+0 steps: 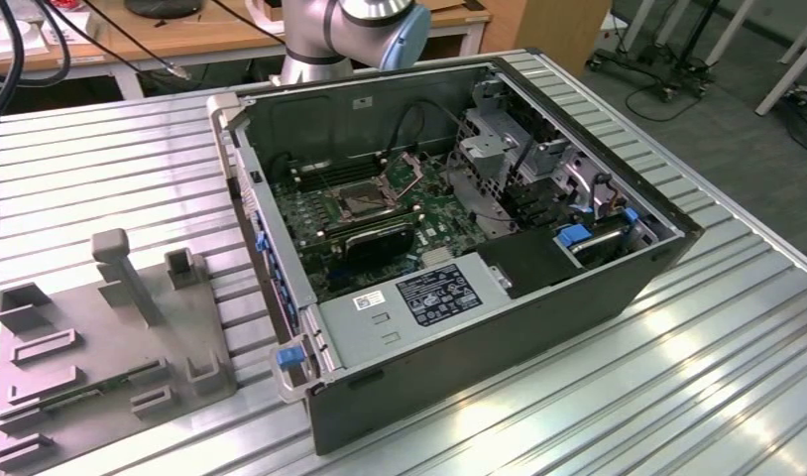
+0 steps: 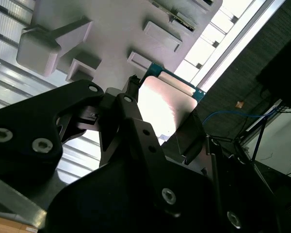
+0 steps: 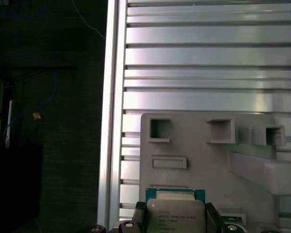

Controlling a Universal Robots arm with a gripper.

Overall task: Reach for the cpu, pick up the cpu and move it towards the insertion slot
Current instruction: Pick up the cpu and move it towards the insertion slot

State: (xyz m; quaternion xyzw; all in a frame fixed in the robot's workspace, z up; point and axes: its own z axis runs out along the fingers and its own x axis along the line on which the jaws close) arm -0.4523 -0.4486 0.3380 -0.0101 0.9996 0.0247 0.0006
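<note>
A ribbed metal table [image 1: 721,327] carries an open computer case [image 1: 510,327] lying on its side, with its circuit board facing up. The square socket [image 1: 357,203], with a shiny frame and a dark centre, sits near the middle of that board. Towards the exterior view's left a grey plastic block [image 1: 99,347] with posts and recesses lies flat on the table, well apart from the socket. Beyond the table are a wooden desk [image 1: 178,40] strung with cables and a dark carpeted floor [image 1: 721,109]. The arm [image 1: 337,30] rises from behind the case and leaves the exterior view at its upper edge. In the first wrist view the gripper [image 3: 174,219] looks down on the grey block near the table's edge. Its two black fingers [image 3: 211,219] are drawn in against opposite sides of the chip [image 3: 174,213] and hold it between them, over the block. The chip is rectangular, so one side is longer. Its silvery lid faces the camera, and a strip of green board shows along the edge farthest from the gripper's body. In the second wrist view the chip's [image 2: 160,104] bright face slants between the dark fingertips.
</note>
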